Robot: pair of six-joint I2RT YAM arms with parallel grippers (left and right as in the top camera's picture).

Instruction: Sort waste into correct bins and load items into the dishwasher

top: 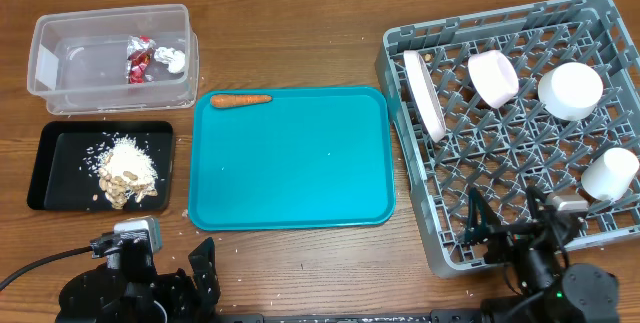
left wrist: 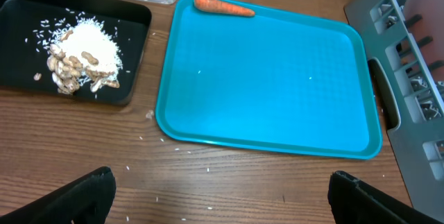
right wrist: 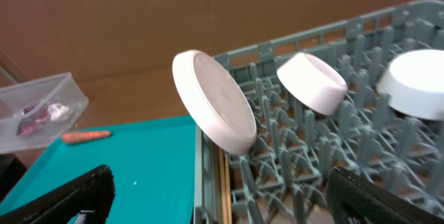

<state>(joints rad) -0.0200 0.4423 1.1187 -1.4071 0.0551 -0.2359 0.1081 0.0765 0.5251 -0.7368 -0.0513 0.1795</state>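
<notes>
The clear tub point(top: 45, 58) at the back left holds red and silver foil wrappers point(top: 142, 60). The black tray point(top: 60, 153) holds whitish scraps and peanut shells point(top: 125, 170), which also show in the left wrist view point(left wrist: 82, 52). The grey dish rack point(top: 396, 103) holds a white plate point(top: 424, 93) on edge, a pink bowl point(top: 493, 76), a white bowl point(top: 570, 90) and a white cup point(top: 610, 173). Chopsticks point(right wrist: 223, 193) lie along the rack's left wall. My left gripper point(left wrist: 220, 177) is open and empty over bare wood. My right gripper point(right wrist: 220, 175) is open and empty over the rack's near left part.
A large teal tray point(top: 290, 163) lies in the middle with an orange carrot point(top: 240, 100) at its far left corner. Loose rice grains are scattered on the wood near the left gripper. The rack's left wall stands close to the teal tray's right edge.
</notes>
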